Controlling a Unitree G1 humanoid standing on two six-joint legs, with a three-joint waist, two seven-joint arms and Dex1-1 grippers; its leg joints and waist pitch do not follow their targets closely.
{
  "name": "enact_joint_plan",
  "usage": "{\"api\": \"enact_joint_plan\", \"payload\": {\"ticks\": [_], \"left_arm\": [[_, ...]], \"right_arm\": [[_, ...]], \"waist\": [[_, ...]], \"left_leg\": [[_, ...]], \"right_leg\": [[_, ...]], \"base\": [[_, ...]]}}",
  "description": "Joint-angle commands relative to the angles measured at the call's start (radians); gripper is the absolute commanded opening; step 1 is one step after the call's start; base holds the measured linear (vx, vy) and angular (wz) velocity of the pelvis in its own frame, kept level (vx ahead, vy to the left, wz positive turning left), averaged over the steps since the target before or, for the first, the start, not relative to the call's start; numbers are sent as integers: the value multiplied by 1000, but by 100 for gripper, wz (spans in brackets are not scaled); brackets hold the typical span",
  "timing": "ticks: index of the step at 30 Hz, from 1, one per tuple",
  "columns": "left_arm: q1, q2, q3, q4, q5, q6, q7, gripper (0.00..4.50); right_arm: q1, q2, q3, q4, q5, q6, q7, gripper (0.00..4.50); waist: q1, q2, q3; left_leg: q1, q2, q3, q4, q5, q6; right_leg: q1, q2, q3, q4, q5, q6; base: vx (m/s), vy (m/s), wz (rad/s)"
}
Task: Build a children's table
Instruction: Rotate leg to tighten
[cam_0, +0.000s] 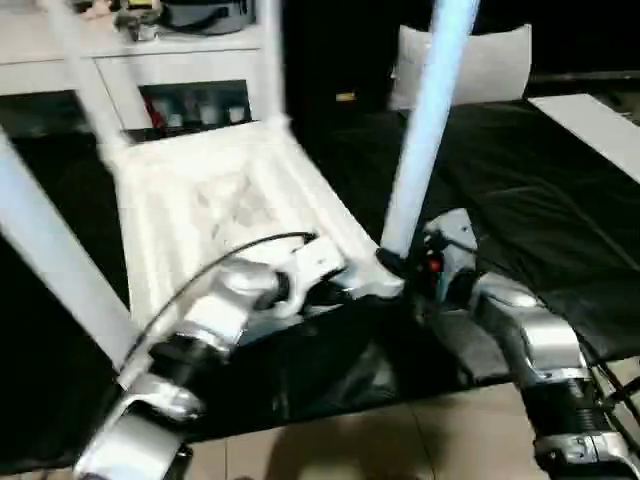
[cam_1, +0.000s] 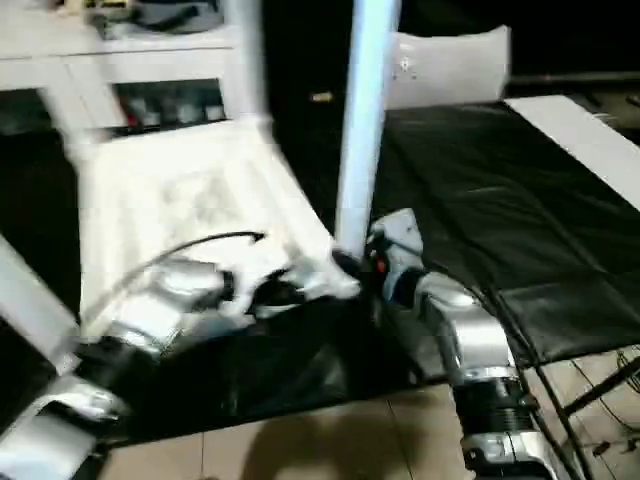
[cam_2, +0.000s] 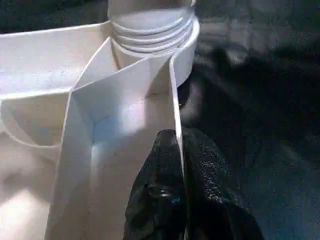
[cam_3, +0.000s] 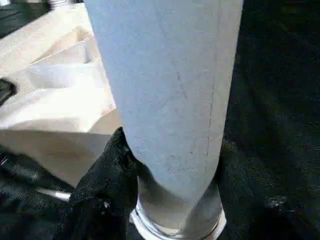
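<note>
The white table top (cam_0: 215, 210) lies upside down, ribbed underside up, on a black-covered surface. Three white legs stand in its sockets: one at the near left (cam_0: 50, 250), one at the far left (cam_0: 80, 70) and one at the back (cam_0: 272, 60). A fourth leg (cam_0: 428, 120) stands upright at the near right corner, its threaded end (cam_2: 150, 27) at the round socket. My right gripper (cam_0: 402, 266) is shut on this leg just above its base, black fingers (cam_3: 107, 185) on both sides. My left gripper (cam_2: 175, 147) is shut on the thin rim wall (cam_2: 172, 95) beside that socket.
A white cabinet with dark glass doors (cam_0: 190, 100) stands behind the table top. The black sheet (cam_0: 520, 200) stretches to the right, with a white cushion-like thing (cam_0: 485, 60) and a white board (cam_0: 590, 120) at its far side. Tiled floor (cam_0: 400, 440) lies in front.
</note>
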Motion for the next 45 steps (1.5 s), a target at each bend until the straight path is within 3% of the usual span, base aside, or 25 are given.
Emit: {"api": "enact_joint_plan", "payload": {"ticks": [1,6,8,10,12,13,16,18,21,25,28,32,38,45], "left_arm": [[-12,-82,-34,-35,-32,-3,1,0],[-12,-84,-37,-45,-24,-4,4,0],[-9,-66,-43,-50,-15,-14,-5,0],[-5,-45,-47,-53,-9,-22,-16,0],[2,0,-64,-53,4,-66,-54,0],[11,48,-84,-52,9,-115,-124,0],[13,77,-92,-45,6,-151,-172,0],[12,96,-94,-37,0,-185,-207,0],[11,135,-111,-26,-9,-249,-278,0],[11,189,-148,-17,-20,-336,-394,0],[11,208,-165,-17,-27,-371,-451,0],[4,227,-185,-12,-24,-413,-520,0],[-13,230,-200,11,-29,-452,-558,0],[-16,221,-196,25,-28,-463,-567,0]], "right_arm": [[-13,53,2,43,-7,12,-72,233],[-2,55,-5,26,8,-12,-51,295],[8,44,-10,6,17,-13,-27,313],[20,21,-6,-13,30,-21,15,322],[44,-30,4,-44,48,-42,107,336],[63,-89,16,-57,64,-91,224,351],[69,-138,30,-50,60,-129,301,370],[68,-175,43,-37,47,-155,347,395],[63,-234,55,-19,54,-190,456,395],[69,-311,85,-23,92,-215,648,395],[67,-337,98,-17,113,-215,723,361],[56,-358,124,-4,135,-206,807,333],[43,-348,145,6,151,-198,870,286],[62,-343,166,-17,166,-173,898,218]], "waist": [[9,-10,-49],[19,-8,-56],[35,-3,-61],[42,-2,-65],[45,-2,-67],[50,-3,-67],[55,-2,-63],[60,-2,-59],[65,0,-59],[76,-1,-62],[87,-5,-64],[97,-2,-64],[102,-5,-63],[106,-3,-66]], "left_leg": [[8,53,-34,-73,-303,26],[4,57,-31,-71,-248,40],[3,59,-29,-67,-179,62],[3,60,-28,-64,-152,70],[1,62,-28,-62,-118,92],[0,62,-28,-60,-114,105],[3,64,-26,-61,-145,105],[6,66,-26,-64,-177,85],[8,67,-27,-66,-201,69],[6,69,-25,-63,-184,83],[8,71,-22,-60,-162,98],[9,75,-24,-61,-160,91],[11,73,-23,-62,-180,77],[11,73,-24,-60,-159,77]], "right_leg": [[26,-77,49,-107,-417,-146],[33,-76,51,-97,-310,-175],[40,-77,52,-84,-195,-198],[43,-77,51,-78,-142,-208],[47,-77,51,-69,-62,-224],[47,-78,49,-66,-37,-234],[46,-79,49,-71,-80,-234],[44,-81,50,-78,-158,-223],[42,-80,50,-78,-187,-217],[47,-81,49,-71,-143,-225],[43,-81,49,-66,-116,-240],[41,-82,48,-64,-123,-247],[42,-84,49,-68,-164,-238],[42,-84,48,-63,-130,-244]], "base": [[0,0,0],[0,0,0],[0,0,0],[0,0,0],[0,0,0],[0,0,0],[0,0,0],[0,0,0],[0,0,0],[0,0,0],[0,0,0],[0,0,0],[0,0,0],[0,0,0]]}}
